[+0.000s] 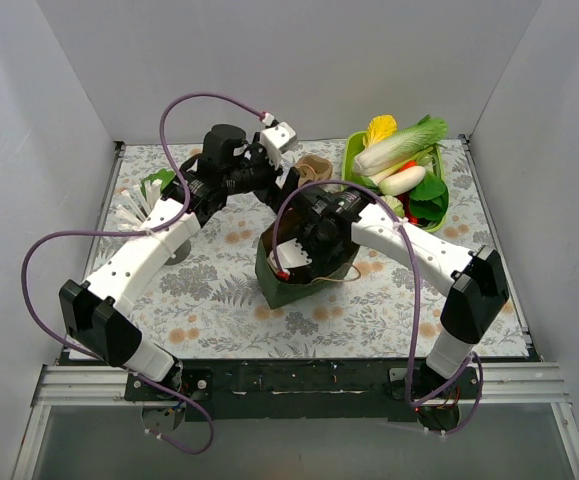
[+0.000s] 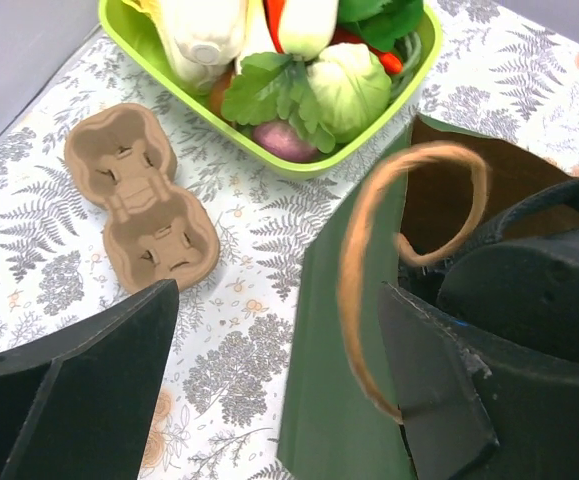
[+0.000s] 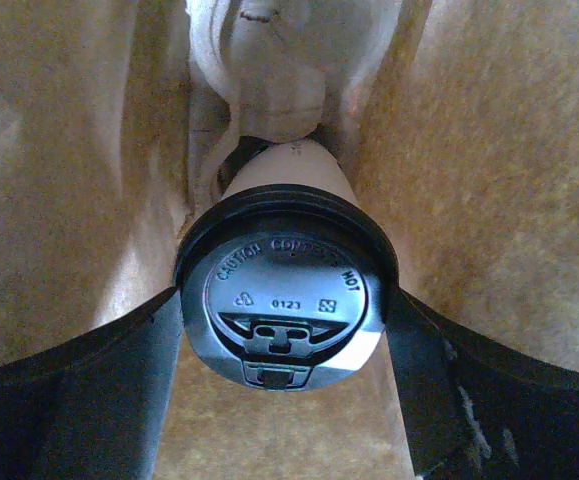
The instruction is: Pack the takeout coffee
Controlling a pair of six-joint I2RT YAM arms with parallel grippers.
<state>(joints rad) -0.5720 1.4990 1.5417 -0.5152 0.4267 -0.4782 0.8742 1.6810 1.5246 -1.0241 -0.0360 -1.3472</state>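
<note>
- Right wrist view: the right gripper (image 3: 284,298) is down inside the paper bag (image 3: 489,150). Its two black fingers (image 3: 109,390) sit nearest the lens, one on each side of the takeout coffee (image 3: 289,170).
- The fingers are clamped on the cup at lid height, both touching the rim of the black lid (image 3: 287,310).
- The lid faces the camera with its sip hole on the near side. The pale cup body runs away behind it, deeper into the bag.
- Past the cup lies a white crumpled object (image 3: 264,70); I cannot tell what it is. The brown bag walls are close on both sides.
- Left wrist view: the left gripper (image 2: 279,293) is spread wide and grips nothing.
- The bag's dark green wall and tan cord handle (image 2: 354,260) lie between its fingers; I cannot tell if they touch.
- Beyond them, a brown two-cup carrier (image 2: 144,200) lies flat on the floral cloth (image 2: 239,370).
- Farther off is a green tray (image 2: 314,168) of vegetables.
- Top external view: the bag stands mid-table and the right arm (image 1: 419,250) reaches into it from the right.
- The left gripper is at the bag's far edge, the carrier sits just behind it and the tray is at the far right.
- White utensils (image 1: 134,210) poke out beside the left arm (image 1: 154,255).
</note>
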